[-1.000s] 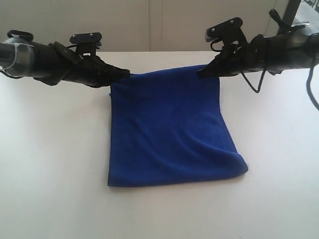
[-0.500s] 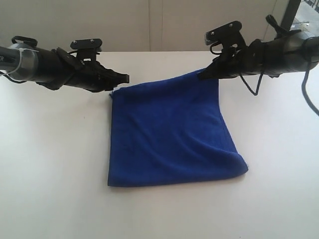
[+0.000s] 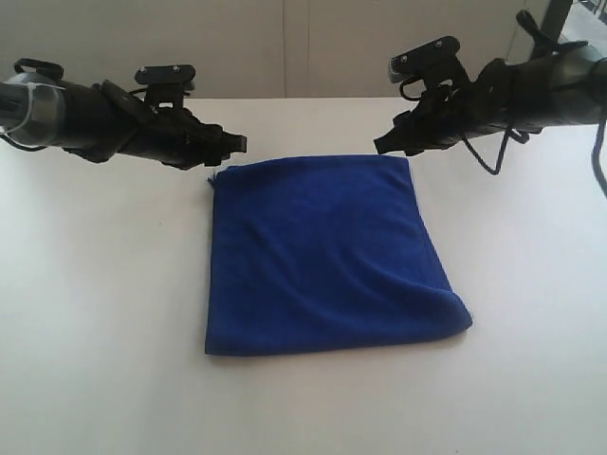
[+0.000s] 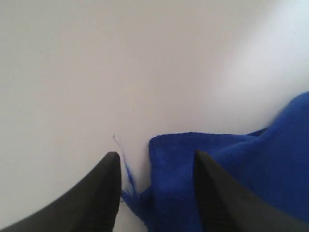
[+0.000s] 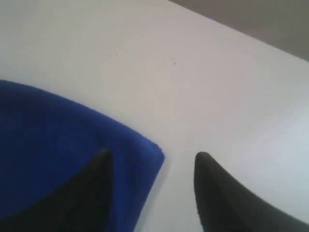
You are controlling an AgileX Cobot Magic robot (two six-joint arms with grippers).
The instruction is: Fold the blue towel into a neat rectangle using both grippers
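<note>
Both jaws wide, empty. Left end effector [image 3: 230, 145] hangs at towel [image 3: 322, 261] upper-left corner, right end effector [image 3: 384, 144] at upper-right; I'd grab there.

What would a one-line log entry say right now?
towel: flat on table | left claw: open, at far left corner | right claw: open, at far right corner | near right corner sticks out

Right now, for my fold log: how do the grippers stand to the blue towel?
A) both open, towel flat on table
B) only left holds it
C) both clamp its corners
A: left gripper and right gripper show spread fingers; the blue towel lies flat on the table.
</note>
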